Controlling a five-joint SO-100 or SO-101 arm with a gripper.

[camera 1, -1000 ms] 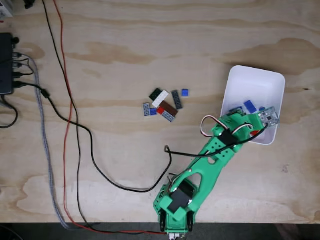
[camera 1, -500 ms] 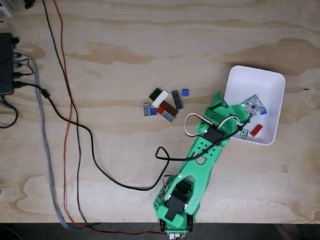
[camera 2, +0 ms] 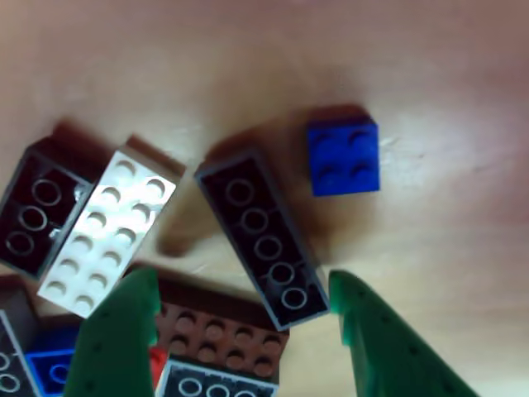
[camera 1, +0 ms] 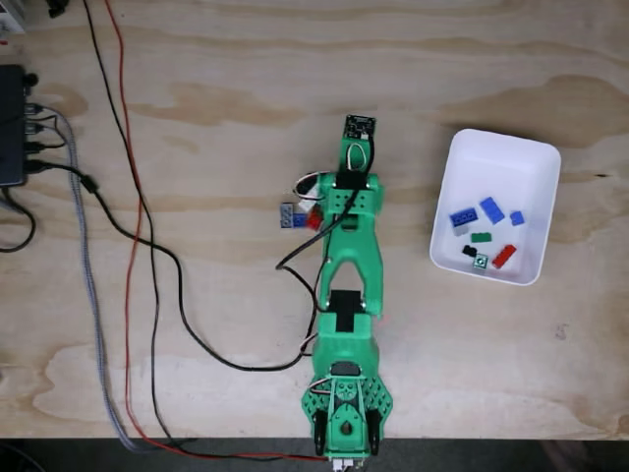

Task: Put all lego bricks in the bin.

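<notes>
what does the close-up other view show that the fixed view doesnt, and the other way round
Close-up other view: the open gripper above the pile, with a small blue brick, a white brick and a long dark brick in stud-level detail.

Fixed view: the white bin already holding several bricks, the green arm stretched over the pile, and cables on the wooden table.

Shared: the loose pile of bricks on the wood.

Bricks [camera 2: 248, 248] crowd below the parted claw [camera 2: 244, 302]; right side free.
</notes>
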